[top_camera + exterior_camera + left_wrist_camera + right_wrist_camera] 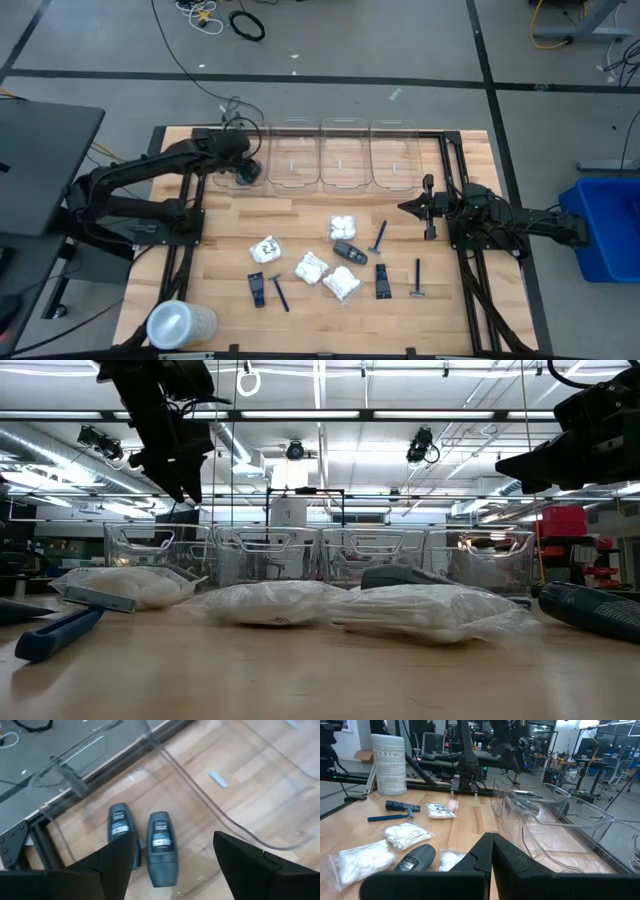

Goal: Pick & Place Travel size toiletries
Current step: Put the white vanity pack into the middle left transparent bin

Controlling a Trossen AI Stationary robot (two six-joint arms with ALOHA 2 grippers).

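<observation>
My left gripper [175, 840] is open and hovers over the leftmost clear bin [243, 172] at the table's far edge. Two dark grey oval cases [119, 827] [161, 847] lie side by side on that bin's floor, below the fingers and untouched. My right gripper [410, 207] [492, 845] is shut and holds nothing, raised over the table's right half. On the table lie several white crinkly packets [343, 226] [265, 248] [311, 267], another dark oval case [348, 250], black tubes [257, 289] [383, 280] and blue razors [378, 236] [279, 292] [418, 278].
Three more clear bins [345, 160] stand in a row along the far edge. A large translucent round container [180, 325] sits at the near left corner. Bare wood lies between the bins and the scattered items. A blue crate [605, 225] stands off the table's right side.
</observation>
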